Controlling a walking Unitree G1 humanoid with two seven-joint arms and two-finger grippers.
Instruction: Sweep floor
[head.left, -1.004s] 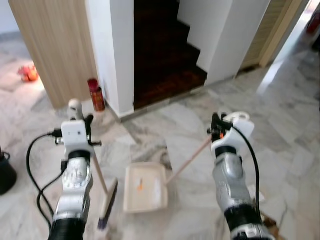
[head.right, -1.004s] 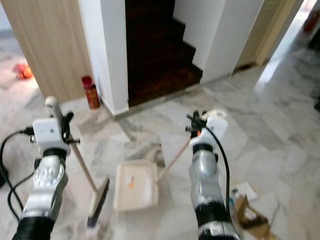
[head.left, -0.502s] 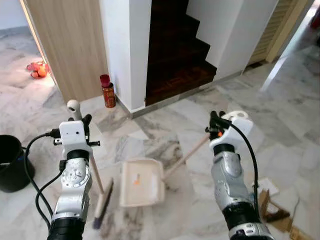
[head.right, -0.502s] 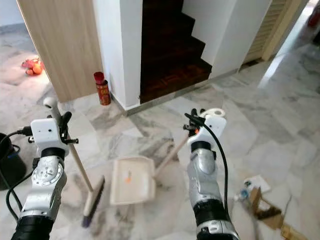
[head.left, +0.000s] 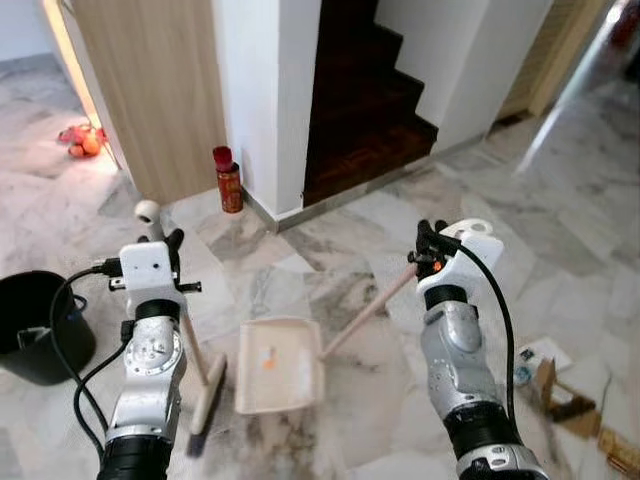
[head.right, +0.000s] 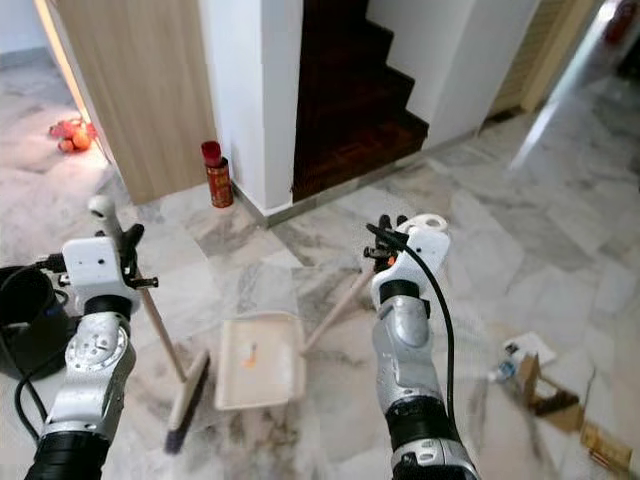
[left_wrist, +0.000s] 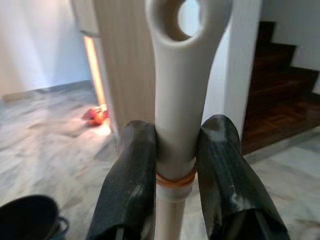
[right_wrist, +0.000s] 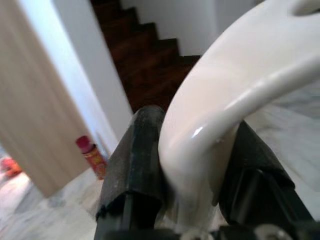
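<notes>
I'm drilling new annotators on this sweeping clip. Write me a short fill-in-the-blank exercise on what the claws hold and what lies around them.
1. The left claw is shut on the handle of the ____.
2. The right claw grips the handle of the cream ____, whose tray rests on the floor.
3. A small ____ scrap lies in that tray.
4. The red can stands against the white wall, beside the dark ____.

Missing words: broom; dustpan; orange; stairs

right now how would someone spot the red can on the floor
Find the white pillar between the light wood panel and the dark staircase. At the pillar's foot, on the marble floor, stands the red can. It is a slim upright cylinder with a red cap, the only thing standing against that wall.
</notes>
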